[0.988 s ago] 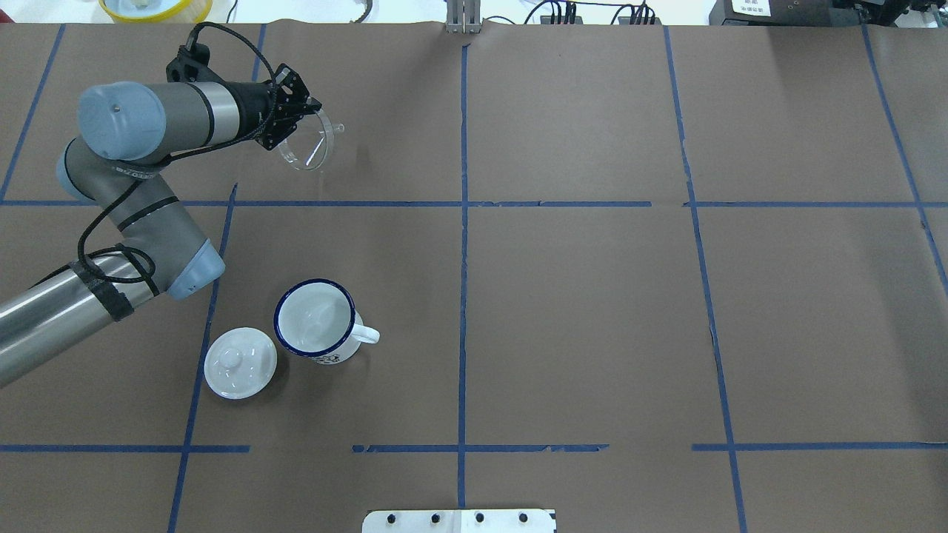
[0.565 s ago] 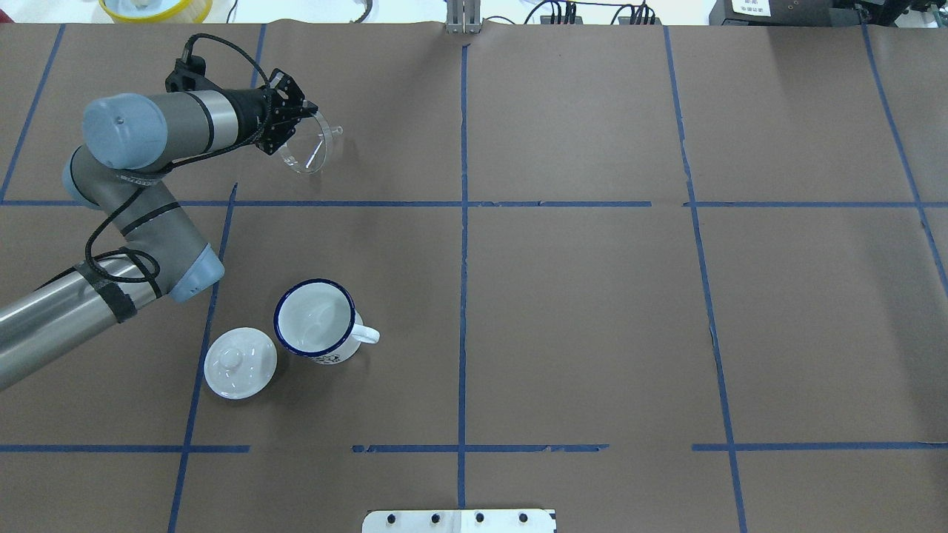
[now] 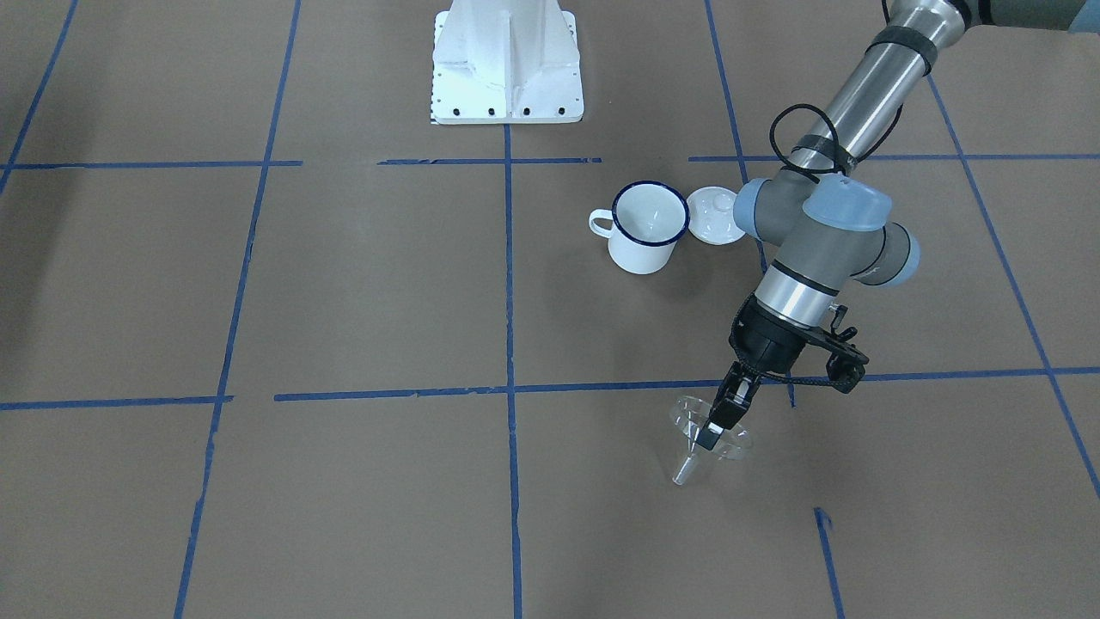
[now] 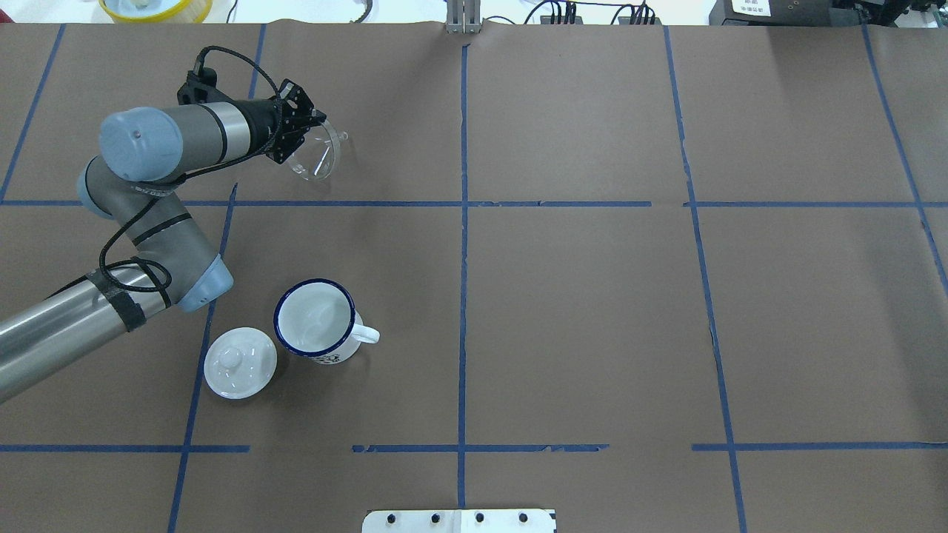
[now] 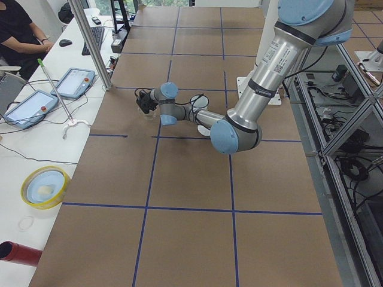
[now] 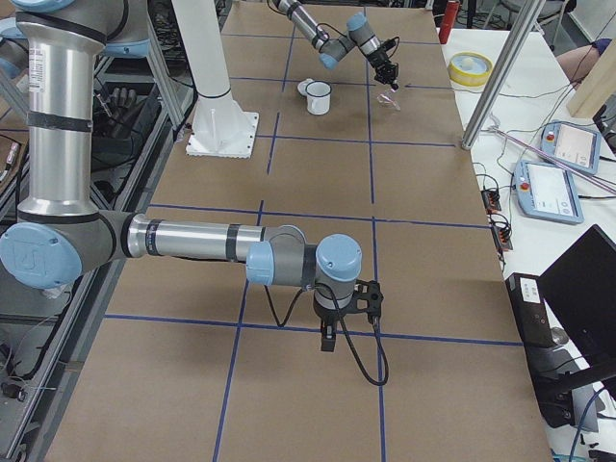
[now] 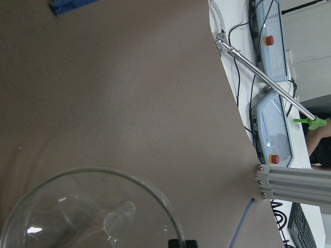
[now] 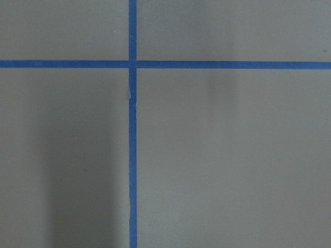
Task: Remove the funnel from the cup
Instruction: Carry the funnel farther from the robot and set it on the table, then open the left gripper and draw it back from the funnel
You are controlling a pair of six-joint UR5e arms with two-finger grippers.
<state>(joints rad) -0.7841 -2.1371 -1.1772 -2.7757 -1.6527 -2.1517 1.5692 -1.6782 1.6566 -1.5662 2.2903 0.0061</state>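
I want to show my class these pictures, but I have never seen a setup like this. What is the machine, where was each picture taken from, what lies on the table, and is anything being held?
These are two jointed robot arms at a brown paper-covered table marked with blue tape. Each arm ends in a two-finger tool. Four fixed cameras look on: one from above behind the robot, one facing it, and one from each end of the table. Each wrist also carries a camera.

On the table stand a white cup with a dark blue rim, empty inside, and beside it a white domed lid.

The left tool grips the rim of a clear funnel, well away from the cup. The funnel is tilted; its spout tip seems at or near the paper. The left wrist view looks into its bowl.

The right tool hangs over bare paper far from all this; I cannot tell whether it is open.
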